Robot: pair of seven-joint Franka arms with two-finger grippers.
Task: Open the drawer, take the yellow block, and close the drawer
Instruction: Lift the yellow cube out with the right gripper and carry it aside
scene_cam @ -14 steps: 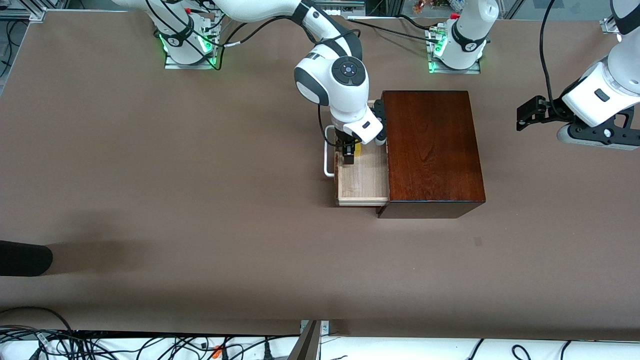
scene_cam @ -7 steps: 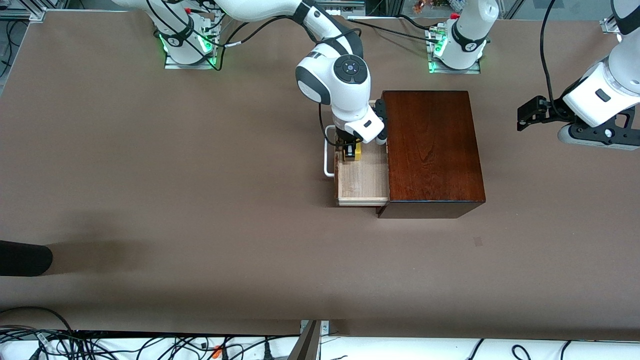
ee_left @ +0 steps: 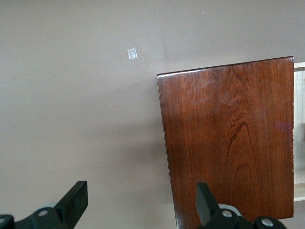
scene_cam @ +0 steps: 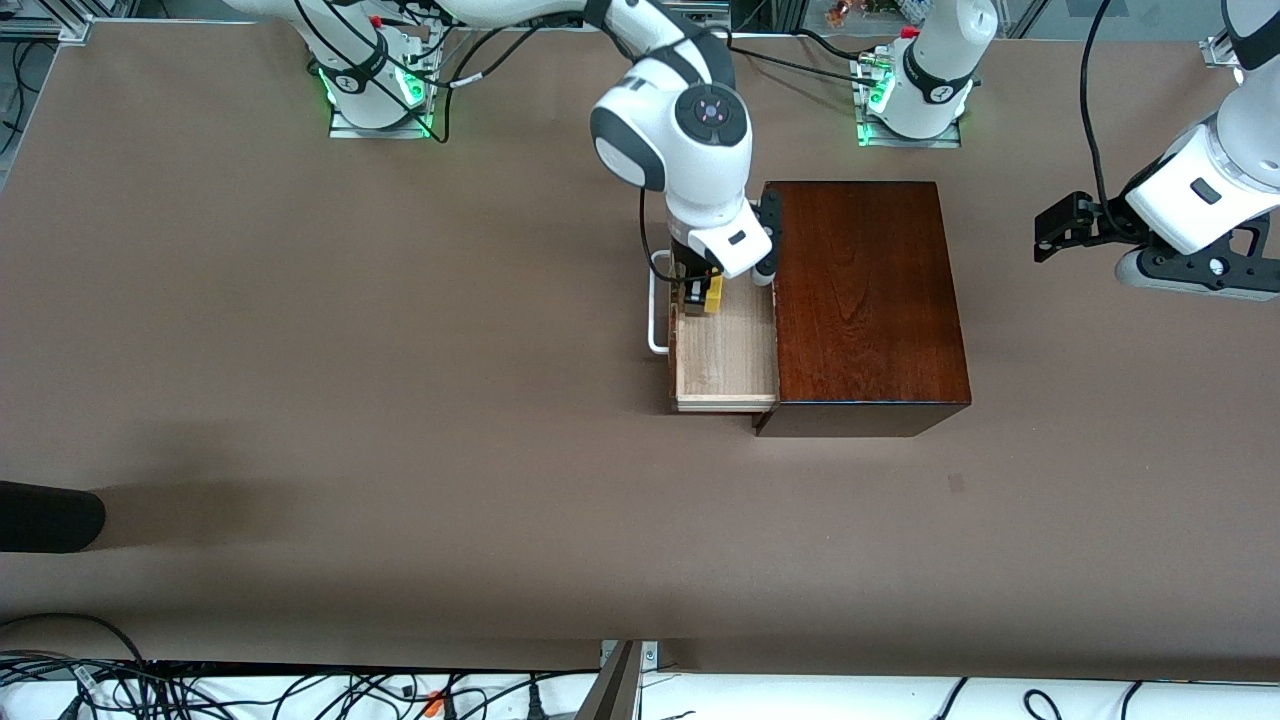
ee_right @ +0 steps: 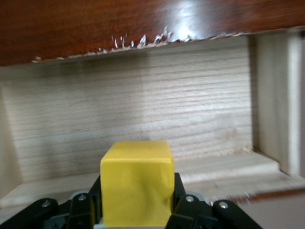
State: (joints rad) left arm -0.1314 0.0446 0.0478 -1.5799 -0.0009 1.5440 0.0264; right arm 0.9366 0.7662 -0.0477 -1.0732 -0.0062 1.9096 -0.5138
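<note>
We see the right gripper pinching the yellow block over the open drawer of the box. The left gripper waits over the table, jaws spread.

I see the drawer pulled out toward the right arm's end, its tray bare nearer the front camera. The right gripper, clamped on the yellow block, hangs over the tray's farther part, hemmed between the white handle and the mahogany box; clearance there looks tight, I think.
</note>
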